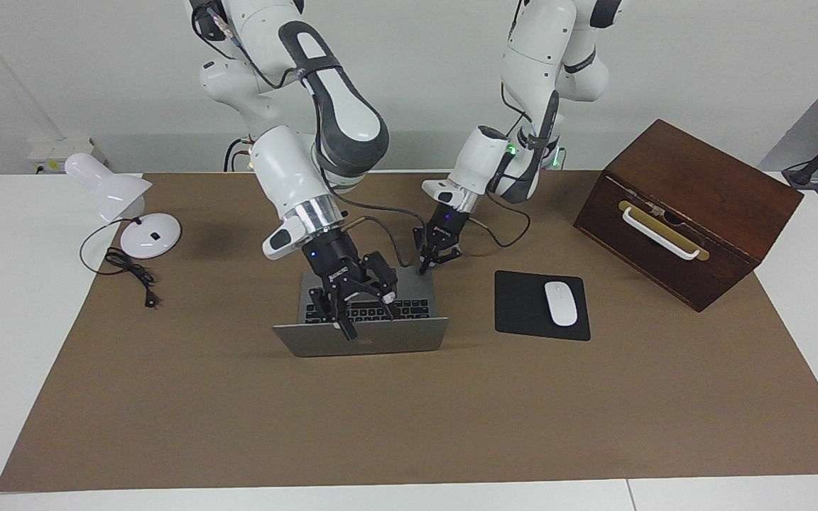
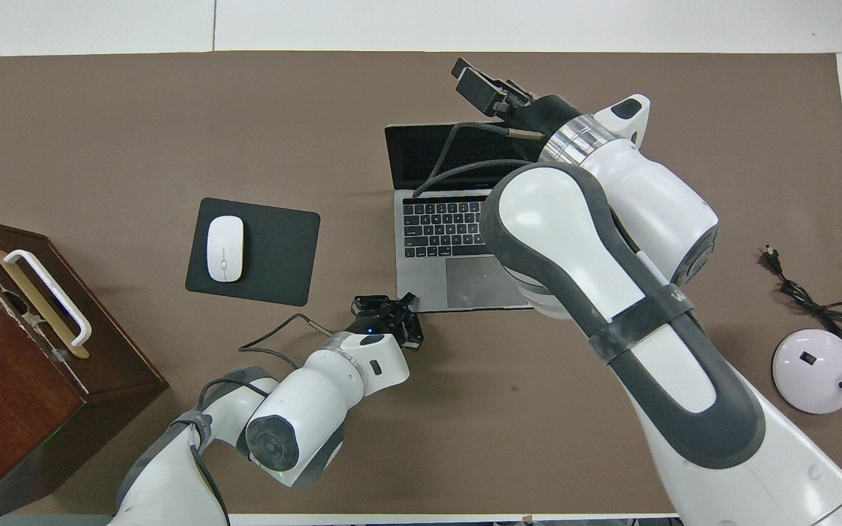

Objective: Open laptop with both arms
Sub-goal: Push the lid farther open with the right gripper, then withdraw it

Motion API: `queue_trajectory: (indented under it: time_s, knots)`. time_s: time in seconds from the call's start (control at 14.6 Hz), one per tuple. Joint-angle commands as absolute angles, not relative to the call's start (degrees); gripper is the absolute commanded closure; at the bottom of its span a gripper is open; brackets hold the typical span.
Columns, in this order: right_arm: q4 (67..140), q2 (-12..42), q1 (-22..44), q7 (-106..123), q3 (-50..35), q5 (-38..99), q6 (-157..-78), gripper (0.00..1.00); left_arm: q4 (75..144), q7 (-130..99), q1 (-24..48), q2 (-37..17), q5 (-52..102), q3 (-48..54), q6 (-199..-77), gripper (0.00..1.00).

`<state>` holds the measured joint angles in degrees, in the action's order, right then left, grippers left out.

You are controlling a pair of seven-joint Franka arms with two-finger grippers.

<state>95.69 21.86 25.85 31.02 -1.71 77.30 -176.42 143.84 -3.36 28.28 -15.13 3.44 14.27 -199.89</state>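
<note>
The silver-grey laptop [image 1: 395, 339] [image 2: 428, 267] stands open on the brown mat, its dark screen facing the robots and its keyboard showing. My right gripper [image 1: 347, 330] [image 2: 473, 82] hangs over the screen and reaches past the lid's top edge; the right arm hides part of the keys. My left gripper [image 1: 423, 268] [image 2: 408, 301] is shut, its tip down on the base's corner nearest the robots, toward the left arm's end.
A black mouse pad [image 1: 522, 305] with a white mouse [image 1: 561, 303] lies beside the laptop toward the left arm's end. A dark wooden box [image 1: 693, 206] stands past it. A white lamp [image 1: 121, 191] and its cable [image 1: 128, 273] sit at the right arm's end.
</note>
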Motion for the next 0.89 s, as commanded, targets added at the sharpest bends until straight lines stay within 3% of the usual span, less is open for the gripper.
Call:
queue_trajectory:
  time_s: [0.0,0.55,0.82]
  knots:
    - [94.31,22.68,24.44,29.53,-1.67,74.1,-173.24,0.0,141.68,-2.37,28.21,-18.19,4.04,13.18,-200.65,1.0]
    - [94.31,22.41,21.98,29.36,-0.97,67.34,-167.8,0.0,140.36,-6.76,29.09,-15.65,6.94,13.36,-200.57,1.0]
    - [91.86,21.8,20.74,16.31,3.33,46.91,-156.66,0.0,140.36,-9.05,29.09,-13.28,6.94,13.36,-198.29,1.0]
